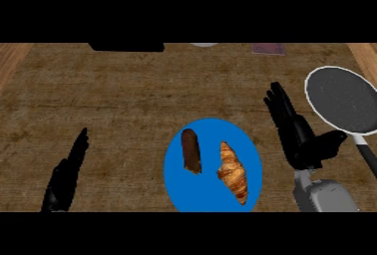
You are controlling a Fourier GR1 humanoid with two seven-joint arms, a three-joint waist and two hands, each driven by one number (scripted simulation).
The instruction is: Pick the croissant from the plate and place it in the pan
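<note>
Head view: croissant [234,172] on blue plate [177,164].

Counter [110,99] – rough, matt woodgrain; plate [177,164] – smooth blue; pan [342,102] – speckled dark matt, pale rim; croissant [234,172] – flaky glazed.

Counter top [110,99] below me: brown, mottled, with a fine woven or grained look, filling nearly all I can see. Lighter wood strip [13,62] runs down the far left edge at a slant; a matching strip [364,55] at the far right. Along the far edge, three things cut off by the view: a black block [126,46] left of centre, a pale rounded shape [204,44] in the middle, a dull mauve patch [269,48] to its right. Light is even, no strong shadows.
</note>
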